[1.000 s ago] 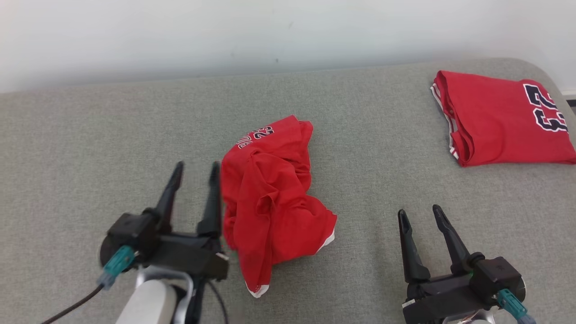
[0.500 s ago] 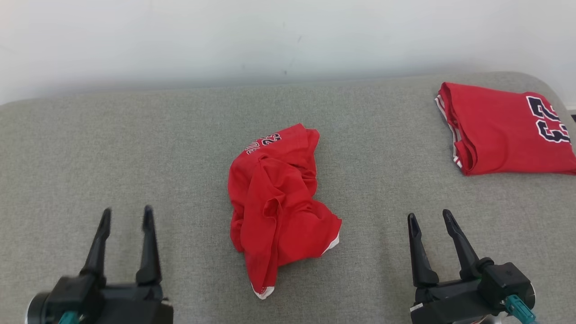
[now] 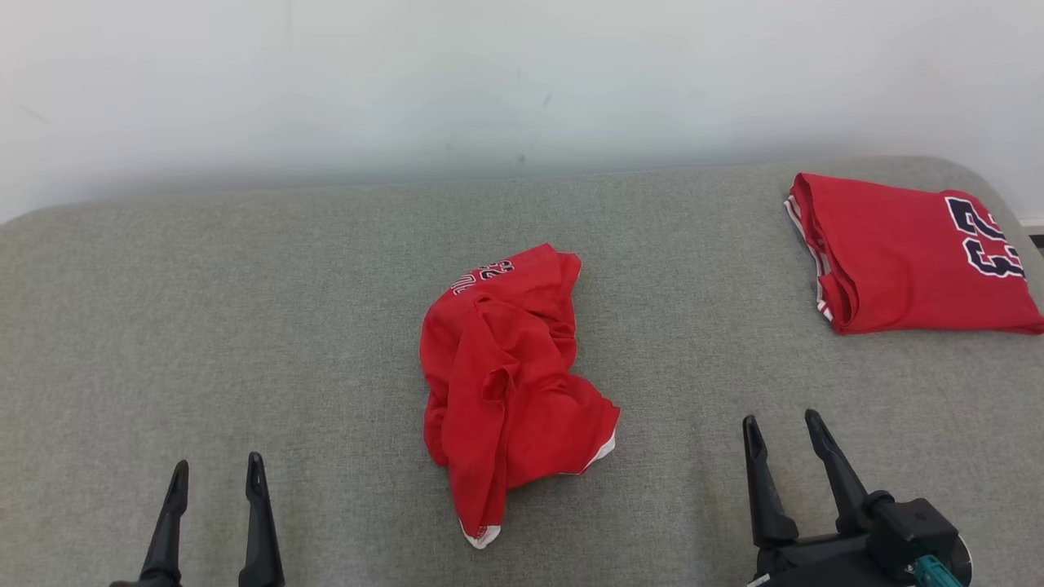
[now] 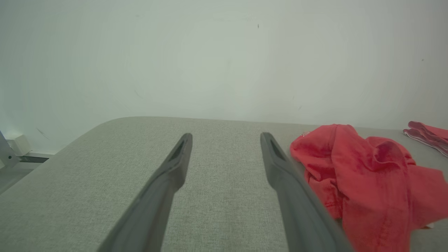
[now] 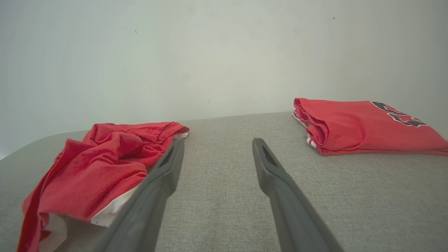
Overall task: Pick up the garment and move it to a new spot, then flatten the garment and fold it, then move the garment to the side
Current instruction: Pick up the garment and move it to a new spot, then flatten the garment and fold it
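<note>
Jaws of the left gripper and the right gripper stand spread and empty, one on each side of the red garment, which lies bunched in the middle of the grey desk. Flattening, folding and setting it aside all look undone. A folded red jersey at the far right shows what looks like 23; the small print on the garment is too creased to read

The head view looks forward and down from high above the grey pad, with the wall across its top. Both wrist views sit low, near the pad, facing the wall; all three share the crumpled garment.
</note>
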{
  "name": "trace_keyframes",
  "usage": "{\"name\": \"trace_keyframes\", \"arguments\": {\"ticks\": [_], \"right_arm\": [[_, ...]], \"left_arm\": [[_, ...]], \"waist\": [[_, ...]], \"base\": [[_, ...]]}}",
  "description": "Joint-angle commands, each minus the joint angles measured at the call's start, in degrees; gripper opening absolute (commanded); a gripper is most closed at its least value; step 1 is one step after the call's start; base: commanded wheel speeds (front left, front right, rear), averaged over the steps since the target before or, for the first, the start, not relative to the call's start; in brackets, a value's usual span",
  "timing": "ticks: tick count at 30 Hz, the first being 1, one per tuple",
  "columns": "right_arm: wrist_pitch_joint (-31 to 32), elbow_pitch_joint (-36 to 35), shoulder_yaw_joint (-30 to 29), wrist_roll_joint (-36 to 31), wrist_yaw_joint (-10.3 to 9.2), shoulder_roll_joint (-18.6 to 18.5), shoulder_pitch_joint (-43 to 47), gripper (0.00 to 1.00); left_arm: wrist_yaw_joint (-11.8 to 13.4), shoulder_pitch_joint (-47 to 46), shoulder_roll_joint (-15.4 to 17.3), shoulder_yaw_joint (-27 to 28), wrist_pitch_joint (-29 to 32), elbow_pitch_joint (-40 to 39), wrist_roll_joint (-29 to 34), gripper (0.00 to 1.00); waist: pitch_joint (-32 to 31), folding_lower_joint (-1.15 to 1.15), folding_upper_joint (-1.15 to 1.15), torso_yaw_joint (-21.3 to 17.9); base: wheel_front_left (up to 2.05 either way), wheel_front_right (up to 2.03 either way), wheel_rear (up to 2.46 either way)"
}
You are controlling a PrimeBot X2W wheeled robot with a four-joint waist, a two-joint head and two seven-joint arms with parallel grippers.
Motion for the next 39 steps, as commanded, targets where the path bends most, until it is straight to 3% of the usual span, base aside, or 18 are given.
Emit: {"name": "trace_keyframes", "arguments": {"ticks": [1, 15, 39], "right_arm": [[-0.1, 0.3, 0.2, 0.5, -0.15, 0.1, 0.9, 1.0], [-0.1, 0.9, 0.4, 0.6, -0.15, 0.1, 1.7, 1.0], [-0.1, 0.7, 0.1, 0.7, -0.15, 0.1, 1.5, 1.0]], "left_arm": [[-0.1, 1.1, -0.2, 0.3, -0.1, 0.4, 1.1, 1.0], [-1.6, 2.6, -0.8, 1.9, -0.1, 0.1, 2.7, 1.0], [0.0, 2.3, -0.9, 0.2, -0.1, -0.1, 2.1, 1.0]], "waist": [[-0.2, 0.0, 0.0, 0.0], [-0.7, 0.0, 0.0, -0.3], [0.1, 0.0, 0.0, 0.2]], "base": [[0.0, 0.0, 0.0], [0.0, 0.0, 0.0], [0.0, 0.0, 0.0]]}}
